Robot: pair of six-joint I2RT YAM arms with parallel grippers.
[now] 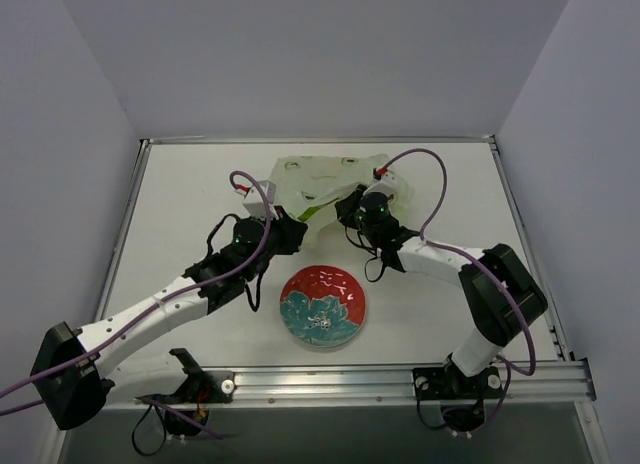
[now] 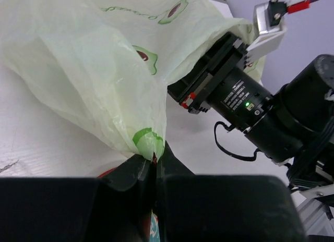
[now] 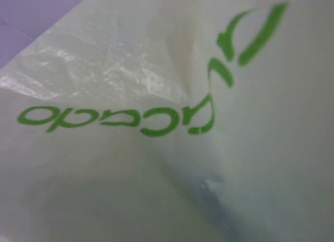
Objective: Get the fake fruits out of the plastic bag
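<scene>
The pale yellow-green plastic bag (image 1: 325,176) lies at the back middle of the table, printed with green lettering and avocado spots. My left gripper (image 1: 297,230) is shut on a bunched edge of the bag (image 2: 148,143) and holds it well above the table. My right gripper (image 1: 352,206) reaches into the bag's mouth from the right; its black body (image 2: 211,77) shows in the left wrist view, with the fingers hidden under the plastic. The right wrist view shows only bag plastic (image 3: 156,148) close up. No fake fruits show; they are hidden or out of view.
A red-and-teal floral plate (image 1: 322,306) sits on the table in front of the bag, between the two arms. A sliver of it shows under my left fingers (image 2: 152,229). A metal rail (image 1: 400,381) runs along the near edge.
</scene>
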